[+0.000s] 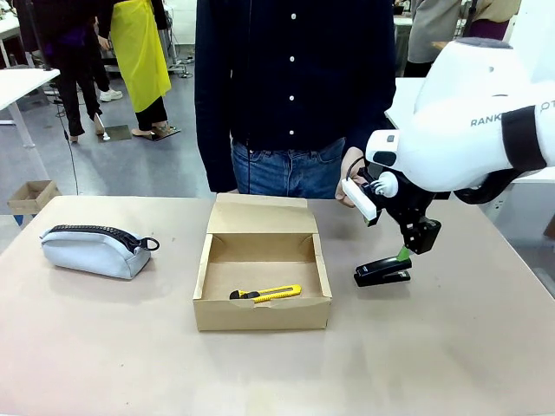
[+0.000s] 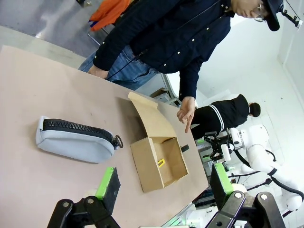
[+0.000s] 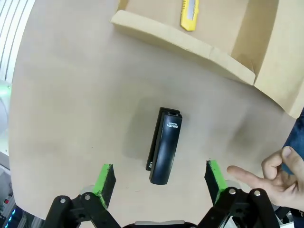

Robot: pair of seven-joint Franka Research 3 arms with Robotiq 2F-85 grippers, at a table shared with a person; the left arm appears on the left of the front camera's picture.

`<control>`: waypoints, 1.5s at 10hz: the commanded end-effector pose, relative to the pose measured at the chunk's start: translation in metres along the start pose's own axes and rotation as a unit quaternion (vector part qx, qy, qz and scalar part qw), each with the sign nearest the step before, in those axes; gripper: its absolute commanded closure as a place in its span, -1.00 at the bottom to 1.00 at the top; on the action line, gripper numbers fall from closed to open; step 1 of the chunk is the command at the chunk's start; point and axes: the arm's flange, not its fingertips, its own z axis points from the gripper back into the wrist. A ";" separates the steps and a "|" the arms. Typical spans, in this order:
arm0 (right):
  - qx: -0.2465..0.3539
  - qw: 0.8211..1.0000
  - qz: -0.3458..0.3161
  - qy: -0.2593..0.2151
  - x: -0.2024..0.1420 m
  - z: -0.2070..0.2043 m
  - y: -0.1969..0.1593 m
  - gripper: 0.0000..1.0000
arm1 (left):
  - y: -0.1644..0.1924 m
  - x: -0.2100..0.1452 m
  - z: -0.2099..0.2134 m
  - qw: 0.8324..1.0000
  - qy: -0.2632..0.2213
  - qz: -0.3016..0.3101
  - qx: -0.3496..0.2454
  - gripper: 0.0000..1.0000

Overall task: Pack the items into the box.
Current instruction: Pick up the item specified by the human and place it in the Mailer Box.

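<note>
The right tool [image 3: 159,175] is spread just above the stapler [image 3: 165,145] on the table [image 3: 71,95]. Ahead of it, the knife [image 3: 189,14] lies in the box [image 3: 190,45]. The left tool [image 2: 164,180] is spread too.

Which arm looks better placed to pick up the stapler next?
Right. The right tool hangs open directly over the stapler, which lies on the table beside the box. The left tool is open too, but sits well away from it.
</note>
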 end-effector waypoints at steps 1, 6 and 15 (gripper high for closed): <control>-0.007 1.000 0.003 0.000 0.000 0.002 -0.001 -1.00 | 0.000 0.000 -0.001 1.000 -0.008 -0.009 -0.010 -1.00; 0.020 0.998 -0.050 0.023 -0.010 -0.019 -0.008 -1.00 | 0.000 0.000 -0.001 1.000 -0.008 -0.009 -0.010 -1.00; 0.030 0.980 -0.192 0.039 -0.052 -0.091 -0.028 -1.00 | 0.000 0.000 -0.001 1.000 -0.008 -0.009 -0.010 -1.00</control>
